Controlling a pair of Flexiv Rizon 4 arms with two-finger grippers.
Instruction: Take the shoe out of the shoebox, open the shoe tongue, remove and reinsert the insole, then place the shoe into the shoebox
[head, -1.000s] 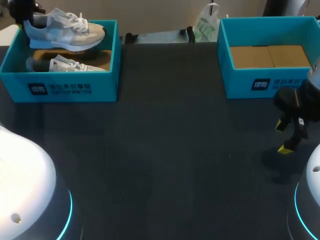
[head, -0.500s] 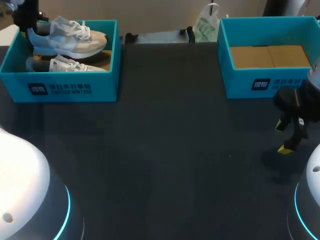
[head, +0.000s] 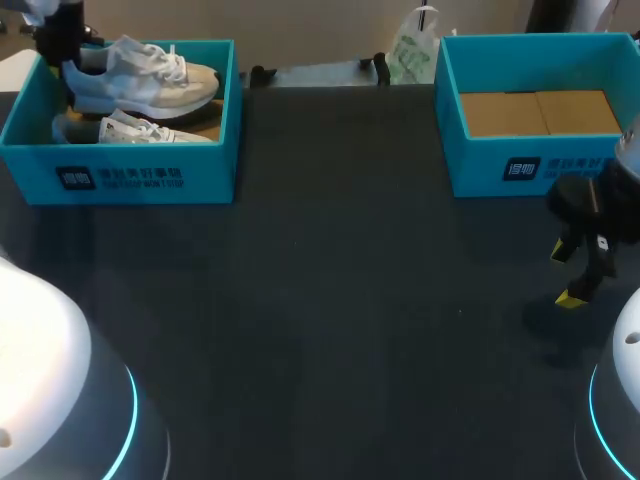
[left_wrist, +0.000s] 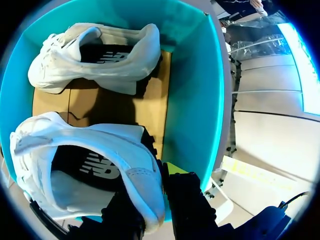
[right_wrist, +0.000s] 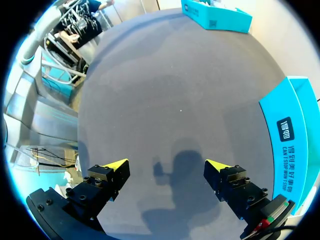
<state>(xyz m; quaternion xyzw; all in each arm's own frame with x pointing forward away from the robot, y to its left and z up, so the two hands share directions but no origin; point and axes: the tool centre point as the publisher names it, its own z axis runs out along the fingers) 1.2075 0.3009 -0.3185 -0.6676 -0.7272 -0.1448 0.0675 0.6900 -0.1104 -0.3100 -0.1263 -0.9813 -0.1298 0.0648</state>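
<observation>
Head view: catches the shoe (head: 145, 78) at the far left corner of the table (head: 330, 300), hanging over the far side of the left shoebox (head: 150, 182), toe toward the box's right wall. Pairs it with a second shoe (head: 130, 130) lying on the cardboard floor beneath. Shows, from the left wrist, the left gripper (left_wrist: 150, 182) clamped on the heel collar, a finger on either side of the heel wall, with no other support anywhere along the sole. Places the right gripper (right_wrist: 166, 166) well apart, near the table's right edge and just on the near side of the right shoebox (head: 520, 165), spread wide over bare tabletop and holding nothing. Points to the put-back step, not yet finished. Warns of a thin hold: soft padding at the heel and the whole length of the shoe cantilevered ahead, so likely to droop at the toe or twist in the pinch. Risks clipping the box's rim or right wall on the way in, dragging the light box along, or dropping onto the second shoe. Leaves the end of the task dependent on a steady set-down in the shoebox.
</observation>
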